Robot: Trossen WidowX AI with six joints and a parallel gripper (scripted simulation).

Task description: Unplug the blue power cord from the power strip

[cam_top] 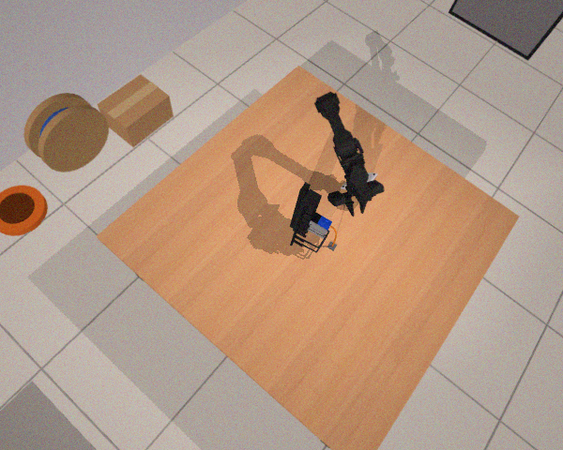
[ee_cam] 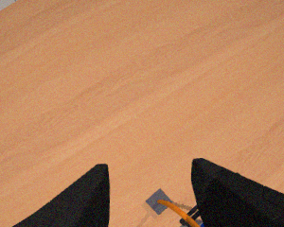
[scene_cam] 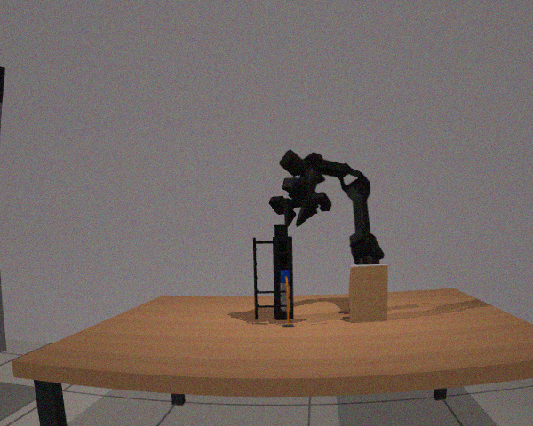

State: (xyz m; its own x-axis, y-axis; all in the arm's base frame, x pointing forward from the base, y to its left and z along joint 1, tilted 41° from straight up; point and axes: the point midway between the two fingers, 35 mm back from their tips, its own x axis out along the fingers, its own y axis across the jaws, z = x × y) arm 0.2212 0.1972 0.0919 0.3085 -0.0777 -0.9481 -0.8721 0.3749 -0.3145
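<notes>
A black power strip stands upright on the wooden table, fixed to a black rack. A blue plug sits in the strip's face. Its orange cord hangs down to a small grey end piece on the table. My gripper hangs above the strip's top, pointing down, well above the plug. Its fingers stand partly apart with nothing between them.
The arm's base sits on a tan block to the right of the strip. On the floor beside the table are a cardboard box, a wooden spool and an orange bowl.
</notes>
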